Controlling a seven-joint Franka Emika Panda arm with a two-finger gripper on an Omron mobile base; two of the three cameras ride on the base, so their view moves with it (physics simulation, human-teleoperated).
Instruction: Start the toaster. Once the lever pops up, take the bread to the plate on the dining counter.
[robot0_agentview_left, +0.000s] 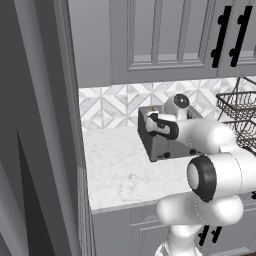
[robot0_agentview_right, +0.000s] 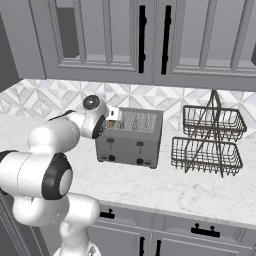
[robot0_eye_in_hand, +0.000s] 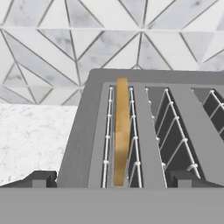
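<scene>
Marble counter (robot0_agentview_right: 165, 192) — boxy matte toaster (robot0_agentview_right: 131, 140), tan bread (robot0_eye_in_hand: 121, 131).

Matt grey metal and veined marble are dominating the kitchen corner.
The dark grey boxy toaster (robot0_agentview_right: 131, 139) is showing a matt, smooth metal skin, its slots lined with thin pale wire guides; the tan bread slice (robot0_eye_in_hand: 121, 131) standing in the left slot is looking dry and dull. The white, grey-veined marble counter (robot0_agentview_right: 165, 187) is reading as smooth with a faint sheen, and the diamond-patterned marble tile backsplash (robot0_eye_in_hand: 65, 48) is looking polished. To the right, the two-tier dark wire basket rack (robot0_agentview_right: 209, 140) is appearing as thin bare metal. The grey panelled cabinet doors (robot0_agentview_right: 100, 40) are wearing a flat painted finish with matt black handles.
</scene>
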